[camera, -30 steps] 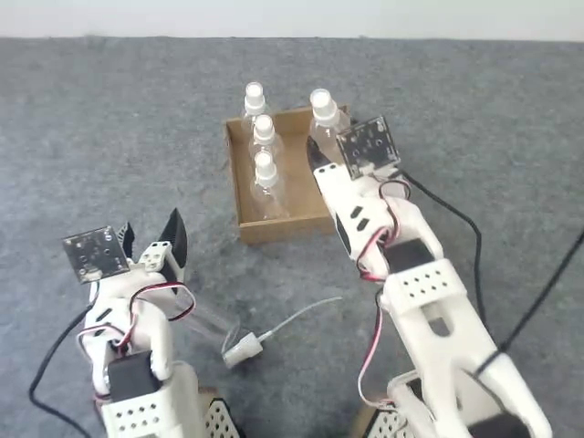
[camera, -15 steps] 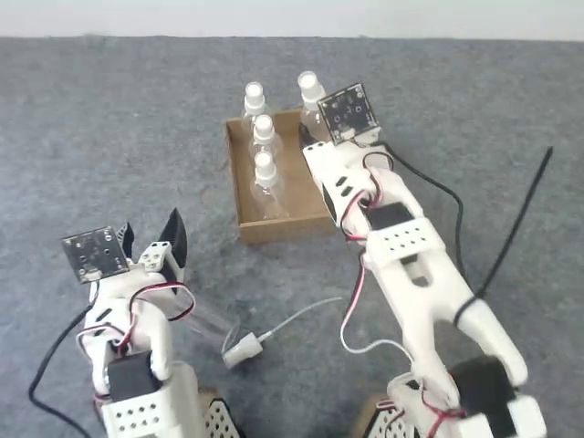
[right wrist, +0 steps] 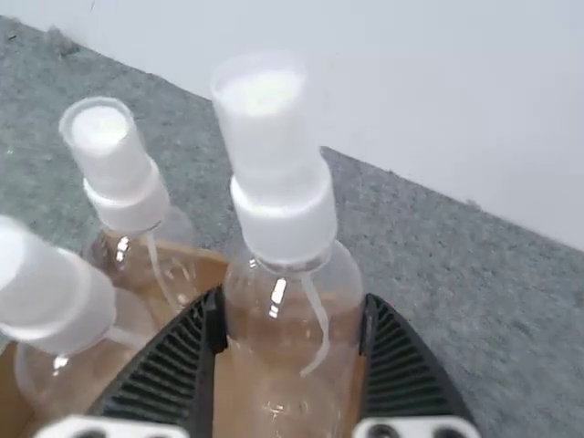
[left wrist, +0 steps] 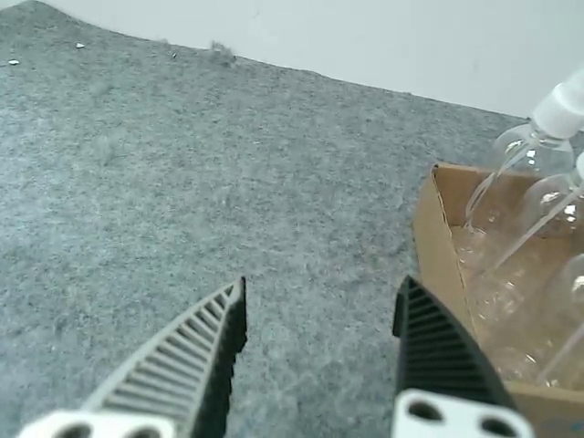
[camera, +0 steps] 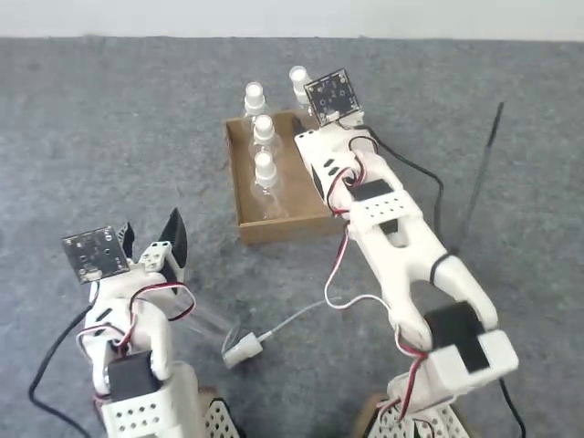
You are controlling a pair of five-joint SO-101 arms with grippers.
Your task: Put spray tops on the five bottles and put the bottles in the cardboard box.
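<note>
Leaving the last clear bottle (camera: pixel 208 321) lying on its side on the grey carpet (camera: pixel 109 137) closest to the arm bases, with a loose spray top (camera: pixel 242 350) just beside its mouth and the thin dip tube (camera: pixel 301 315) trailing off toward the right arm, and showing no shift in any of them over the past second. Keeping the left gripper (left wrist: pixel 321 301) a little beyond that bottle, fingers spread wide and holding nothing, aimed across the carpet to the left of the cardboard box (camera: pixel 239 196), in the same pose as a second ago. Housing three capped bottles upright in a row down the left half of the box, the near bottle (camera: pixel 265 178), the middle bottle (camera: pixel 264 137) and the far bottle (camera: pixel 254 96), all standing where they stood before. Pinching a fourth bottle (right wrist: pixel 278 301) by its clear shoulder between the black fingers of the right gripper (right wrist: pixel 290 319), just under its white cap (camera: pixel 298 78). Stretching the right arm out farther than a second ago, swinging the held bottle away from the bases and leftward, from the box's right edge to the far end of the box, just to the right of the row and near the far bottle's top. Offering no way of telling whether the held bottle's base is touching the box floor.
</note>
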